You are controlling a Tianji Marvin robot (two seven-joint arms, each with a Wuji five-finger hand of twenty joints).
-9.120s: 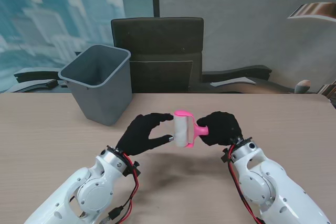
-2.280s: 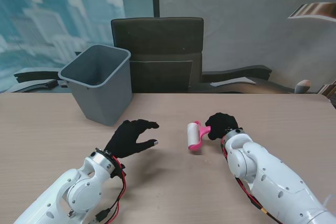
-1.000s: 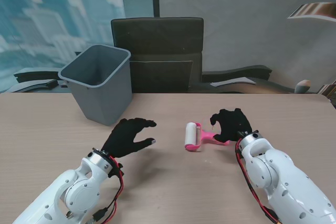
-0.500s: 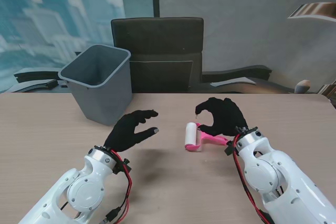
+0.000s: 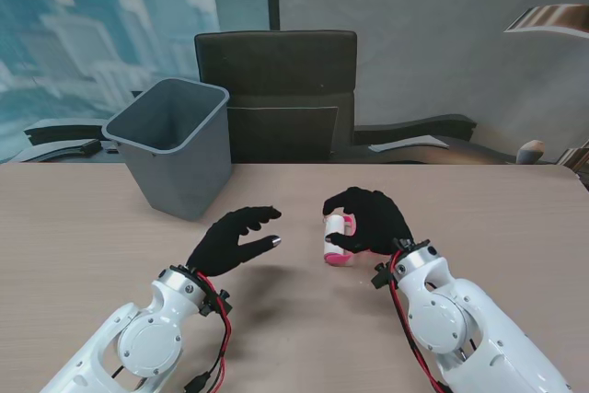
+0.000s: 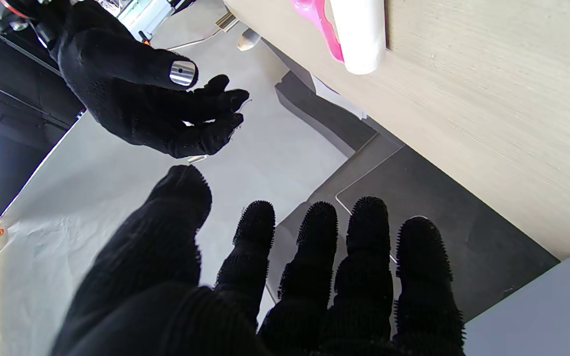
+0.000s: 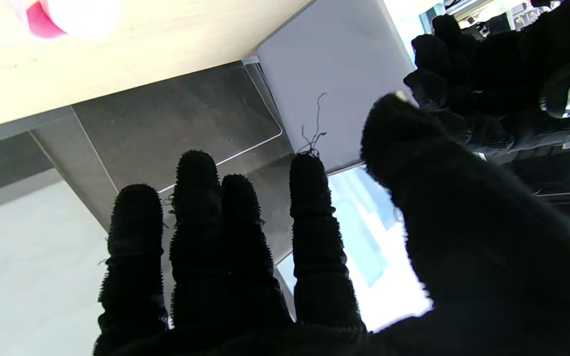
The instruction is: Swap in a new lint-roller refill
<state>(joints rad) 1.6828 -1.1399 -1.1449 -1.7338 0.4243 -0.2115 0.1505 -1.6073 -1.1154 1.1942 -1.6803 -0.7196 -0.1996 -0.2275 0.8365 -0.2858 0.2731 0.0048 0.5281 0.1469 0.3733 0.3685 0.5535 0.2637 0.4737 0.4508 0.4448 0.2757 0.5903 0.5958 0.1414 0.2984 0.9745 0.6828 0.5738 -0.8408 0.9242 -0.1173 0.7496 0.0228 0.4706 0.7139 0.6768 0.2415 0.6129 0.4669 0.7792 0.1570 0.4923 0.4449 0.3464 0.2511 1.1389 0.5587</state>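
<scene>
Lint roller (image 5: 337,237) lay on the wooden table (image 5: 74,227), white roll toward the left hand (image 5: 232,238), pink frame tucked under the right hand (image 5: 373,221), whose fingers arched over it, apart, gripping nothing. Left hand hovered nearby, fingers spread, empty.

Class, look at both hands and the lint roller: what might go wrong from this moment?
1. The right hand hovers open over the lint roller; a closing finger may knock it so it rolls away across the table.
2. The left hand, open beside it, may collide with the right.
</scene>
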